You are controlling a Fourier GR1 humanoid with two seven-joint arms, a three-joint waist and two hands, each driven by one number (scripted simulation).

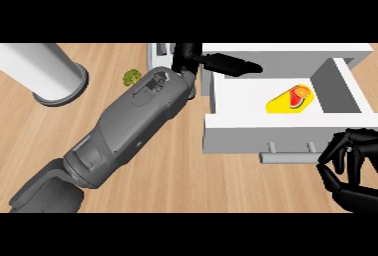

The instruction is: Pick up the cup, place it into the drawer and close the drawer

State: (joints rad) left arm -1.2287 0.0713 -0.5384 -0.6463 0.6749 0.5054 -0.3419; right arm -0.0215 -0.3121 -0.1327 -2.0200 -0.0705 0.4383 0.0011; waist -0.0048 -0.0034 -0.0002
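Observation:
A yellow cup [290,101] with a fruit print lies on its side in the open white drawer [244,131], toward the right of its floor. My left hand [198,59] is at the drawer's back left corner, its straight fingers [235,65] stretched over the back edge, touching nothing I can see. My right hand [348,167] hangs at the lower right, just past the right end of the drawer's grey handle [291,157]. Its fingers are loosely bent and hold nothing. It stands apart from the cup.
A tall white cylinder on a grey base [46,72] stands at the upper left of the wooden counter [170,170]. A small green vegetable [132,76] lies beside my left forearm [133,120], which crosses the counter diagonally.

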